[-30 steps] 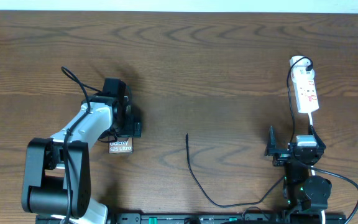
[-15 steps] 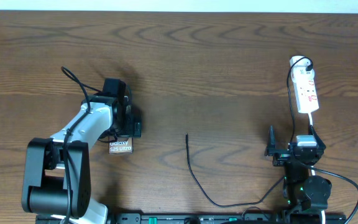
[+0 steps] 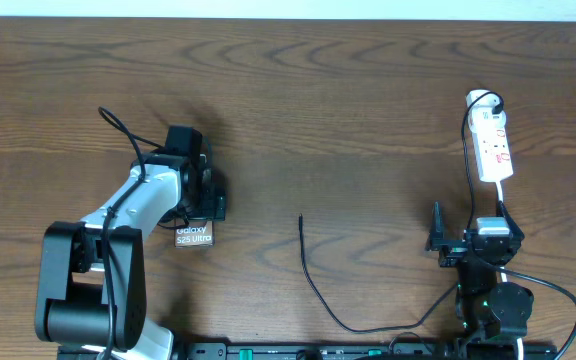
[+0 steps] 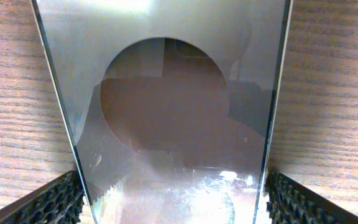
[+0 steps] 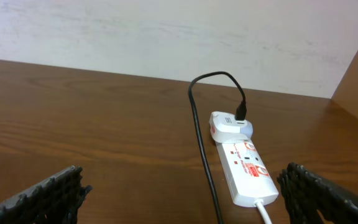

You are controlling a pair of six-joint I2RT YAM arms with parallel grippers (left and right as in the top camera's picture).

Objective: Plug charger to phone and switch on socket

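The phone (image 3: 194, 237) lies flat on the wooden table at the left, with its "Galaxy" lettering showing below my left gripper (image 3: 196, 210). In the left wrist view the glossy phone (image 4: 173, 112) fills the space between my left gripper's (image 4: 173, 202) two finger pads, which touch its long edges. The charger cable (image 3: 308, 265) lies loose at the centre, with its plug tip pointing away from me and well right of the phone. The socket (image 3: 494, 148) lies at the far right. My right gripper (image 3: 470, 228) is open and empty, just short of the socket (image 5: 247, 171).
A white adapter (image 5: 229, 124) is plugged into the far end of the socket, and the black cable (image 5: 197, 130) runs from it towards my right arm. A white cord (image 5: 265, 213) leaves the socket's near end. A pale wall stands beyond the table's far edge.
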